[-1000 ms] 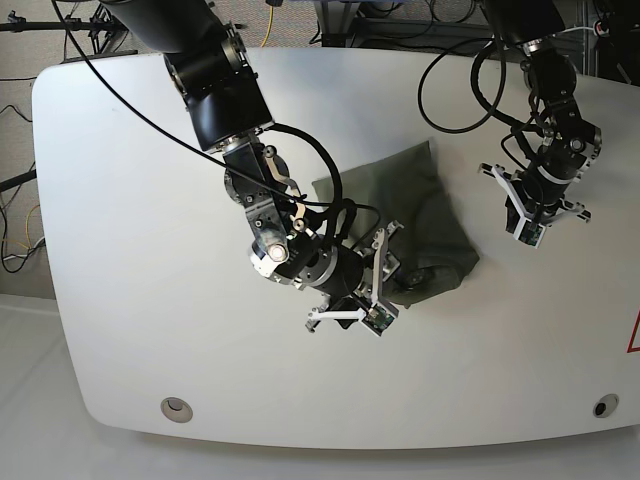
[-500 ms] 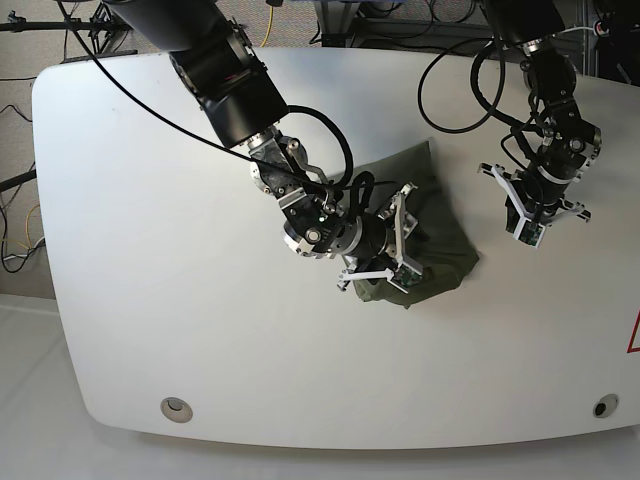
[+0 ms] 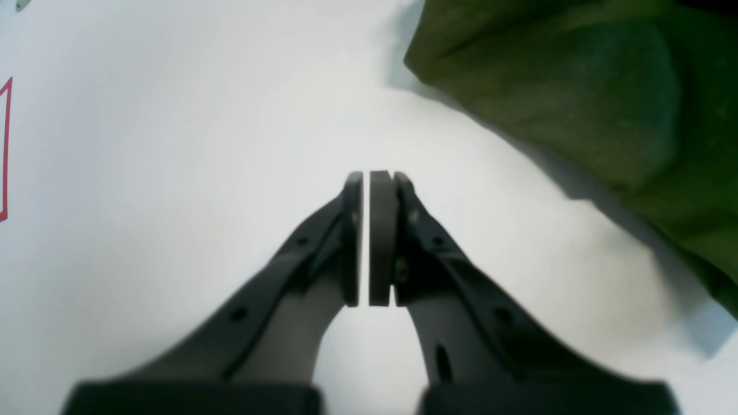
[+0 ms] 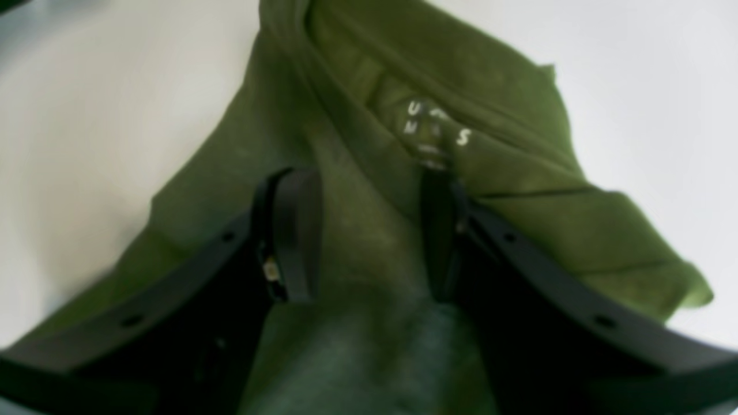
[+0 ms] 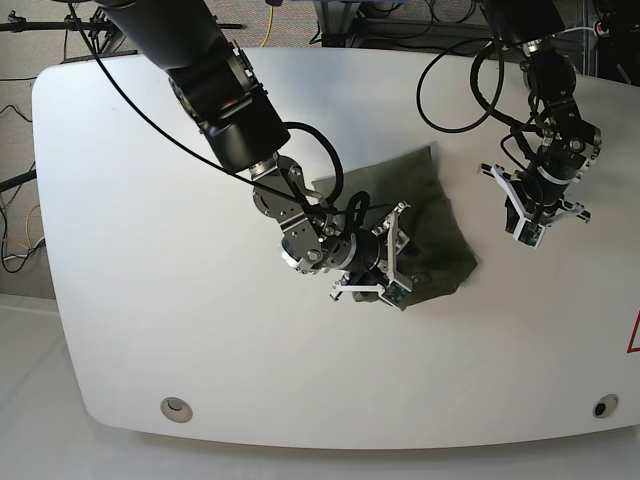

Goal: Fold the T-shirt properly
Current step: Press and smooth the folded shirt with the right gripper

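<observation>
While the T-shirt [image 5: 425, 225] lies bunched mid-table, the right gripper [image 4: 360, 230] has slid back over its near edge, jaws half-parted around a fold, not yet pinching it; the left gripper [image 3: 366, 230] hangs clenched, empty, alongside.

white letters inside the t-shirt [image 4: 507, 190] neck are blurred; only "s" reads.
</observation>
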You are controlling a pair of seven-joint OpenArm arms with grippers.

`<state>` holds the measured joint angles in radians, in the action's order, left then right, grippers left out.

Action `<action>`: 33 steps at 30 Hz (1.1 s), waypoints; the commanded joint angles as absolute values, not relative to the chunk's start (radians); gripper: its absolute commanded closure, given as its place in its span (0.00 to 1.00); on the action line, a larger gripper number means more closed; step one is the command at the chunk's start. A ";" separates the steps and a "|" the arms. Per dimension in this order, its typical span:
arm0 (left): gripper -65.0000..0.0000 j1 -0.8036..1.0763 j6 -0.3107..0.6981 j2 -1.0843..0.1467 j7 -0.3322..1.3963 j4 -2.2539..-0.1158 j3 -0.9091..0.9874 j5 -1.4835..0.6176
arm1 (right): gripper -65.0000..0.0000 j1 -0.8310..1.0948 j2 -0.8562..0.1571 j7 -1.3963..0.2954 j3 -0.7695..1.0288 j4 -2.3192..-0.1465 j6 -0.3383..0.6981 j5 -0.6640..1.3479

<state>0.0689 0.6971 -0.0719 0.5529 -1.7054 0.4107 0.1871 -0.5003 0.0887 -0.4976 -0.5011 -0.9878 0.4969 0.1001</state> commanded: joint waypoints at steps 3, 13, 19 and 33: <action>1.00 0.053 0.694 -0.079 0.533 -1.699 0.412 0.177 | 0.59 -0.553 0.099 -0.467 -0.496 -1.003 0.495 0.108; 1.00 0.051 0.694 -0.079 0.533 -1.661 0.414 0.177 | 0.59 -0.572 0.077 -0.466 -0.438 -1.000 0.495 0.108; 1.00 0.051 0.694 -0.079 0.533 -1.662 0.415 0.177 | 0.59 -0.572 0.054 -0.470 -0.369 -1.010 0.496 0.108; 1.00 0.033 0.694 -0.101 0.526 -1.762 0.496 0.171 | 0.59 -0.404 0.048 -0.630 -0.372 -1.349 0.496 0.110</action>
<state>0.0635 0.7029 -0.0849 0.5499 -1.7184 0.4801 0.1802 -0.4133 0.0425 -0.6312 -0.3752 -1.2663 0.4969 0.1032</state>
